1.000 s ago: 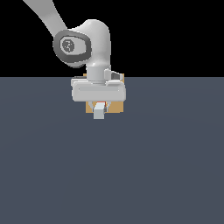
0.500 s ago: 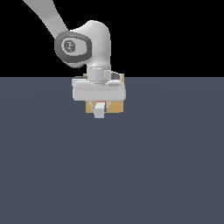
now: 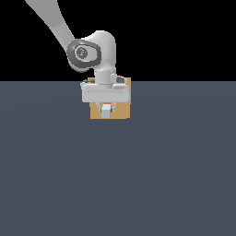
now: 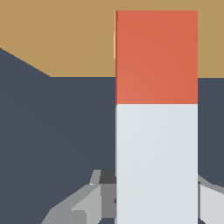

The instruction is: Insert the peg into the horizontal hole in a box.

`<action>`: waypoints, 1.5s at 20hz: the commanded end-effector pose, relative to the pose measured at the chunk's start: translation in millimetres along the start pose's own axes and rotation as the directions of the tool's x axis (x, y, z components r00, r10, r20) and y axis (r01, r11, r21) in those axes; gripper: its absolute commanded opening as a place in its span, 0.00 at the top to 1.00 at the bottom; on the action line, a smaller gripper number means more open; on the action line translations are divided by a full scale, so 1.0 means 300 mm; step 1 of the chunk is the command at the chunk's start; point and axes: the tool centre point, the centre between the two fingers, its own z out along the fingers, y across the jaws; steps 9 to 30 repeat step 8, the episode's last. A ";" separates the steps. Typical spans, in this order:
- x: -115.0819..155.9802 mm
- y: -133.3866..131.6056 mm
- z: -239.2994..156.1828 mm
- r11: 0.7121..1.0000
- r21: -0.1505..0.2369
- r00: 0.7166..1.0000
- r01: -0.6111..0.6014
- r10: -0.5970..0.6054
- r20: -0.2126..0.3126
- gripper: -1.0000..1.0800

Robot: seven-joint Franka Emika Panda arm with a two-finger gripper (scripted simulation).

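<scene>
We record one arm (image 3: 55, 23) coming down from the exterior view's upper left, ending in a pale wrist housing and the end effector (image 3: 106, 102). The end effector hangs directly in front of the box (image 3: 123, 110), whose tan face shows on either side of it and below it, standing on the dark grey surface (image 3: 118, 175).

We find the peg (image 3: 106, 109) held in the end effector. In the exterior view only its pale grey-white end shows, with a thin strip of orange-red just above it, both set against the box face below the wrist housing. The fingers are pressed against the peg's pale section: in the wrist view, grey finger parts (image 4: 87, 203) sit close against one flank of the peg (image 4: 156, 131) and another pale part lies tight at its other flank.

In the wrist view the peg runs lengthwise away from the end effector, pale section nearest, orange-red section beyond, its far end reaching over the tan face of the box (image 4: 65, 39). A narrow lighter yellow sliver, the hole (image 4: 114, 43), shows just beside the edge of the orange-red section near its far end. We cannot tell from these views whether the peg tip has entered the hole; the peg covers most of the opening.
</scene>
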 end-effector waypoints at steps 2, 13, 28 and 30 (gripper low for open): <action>0.076 0.004 -0.005 1.000 -0.003 1.000 -0.001 0.001 -0.001 1.00; 0.125 0.006 -0.006 1.000 -0.004 1.000 -0.001 0.001 -0.001 1.00; 0.125 0.006 -0.006 1.000 -0.004 1.000 -0.001 0.001 -0.001 1.00; 0.125 0.006 -0.006 1.000 -0.004 1.000 -0.001 0.001 -0.001 1.00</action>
